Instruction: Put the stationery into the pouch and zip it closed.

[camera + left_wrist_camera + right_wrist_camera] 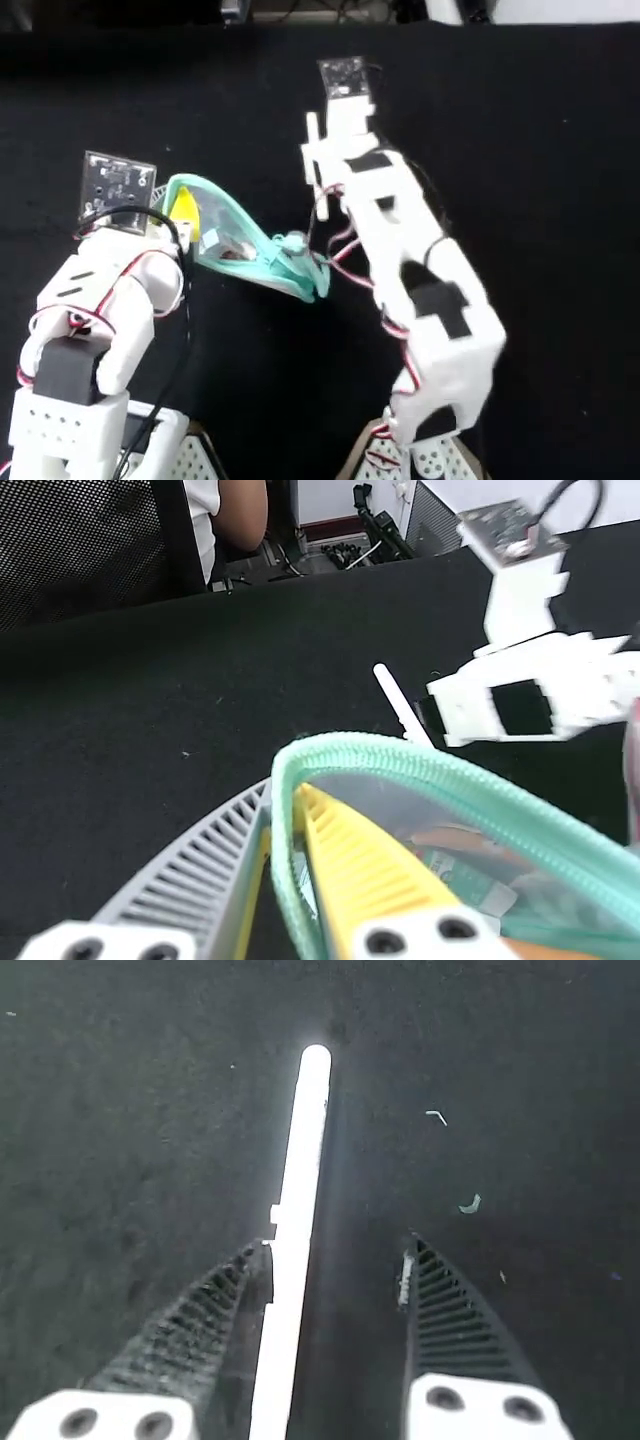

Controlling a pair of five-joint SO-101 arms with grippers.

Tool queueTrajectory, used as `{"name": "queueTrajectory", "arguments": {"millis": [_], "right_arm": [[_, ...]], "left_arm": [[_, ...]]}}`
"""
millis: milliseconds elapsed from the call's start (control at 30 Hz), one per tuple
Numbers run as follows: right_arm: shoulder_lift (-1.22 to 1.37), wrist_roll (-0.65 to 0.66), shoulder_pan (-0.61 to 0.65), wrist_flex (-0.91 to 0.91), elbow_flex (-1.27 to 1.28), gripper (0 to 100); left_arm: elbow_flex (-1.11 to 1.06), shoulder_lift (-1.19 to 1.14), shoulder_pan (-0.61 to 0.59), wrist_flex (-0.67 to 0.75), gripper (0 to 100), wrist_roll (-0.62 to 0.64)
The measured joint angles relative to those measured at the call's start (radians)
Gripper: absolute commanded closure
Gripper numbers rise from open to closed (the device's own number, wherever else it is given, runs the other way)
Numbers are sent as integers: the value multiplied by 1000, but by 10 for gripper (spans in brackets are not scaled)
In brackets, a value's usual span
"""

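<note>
A mint-green pouch with clear sides is held up off the black table, its mouth open. My left gripper is shut on the zipper rim of the pouch, which is pinched between the grey and yellow fingers. Some stationery lies inside. A white pen lies flat on the table between the fingers of my open right gripper, close against one finger. From above, the pen sits just beyond the pouch, at the right gripper.
The black tablecloth spreads wide on all sides. Small bits of debris lie near the pen. Both arm bases stand at the table's front edge. A mesh chair stands beyond the far edge.
</note>
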State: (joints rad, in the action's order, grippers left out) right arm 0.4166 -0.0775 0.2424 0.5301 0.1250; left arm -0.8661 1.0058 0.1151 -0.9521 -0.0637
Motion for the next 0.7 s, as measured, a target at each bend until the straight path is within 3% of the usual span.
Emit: {"name": "queueTrajectory", "arguments": {"millis": [600, 700], "right_arm": [[143, 0, 3, 0, -49, 802], [160, 51, 3, 12, -69, 899]], "left_arm": [[0, 0, 0, 0, 968, 0], [0, 0, 0, 0, 968, 0]]}}
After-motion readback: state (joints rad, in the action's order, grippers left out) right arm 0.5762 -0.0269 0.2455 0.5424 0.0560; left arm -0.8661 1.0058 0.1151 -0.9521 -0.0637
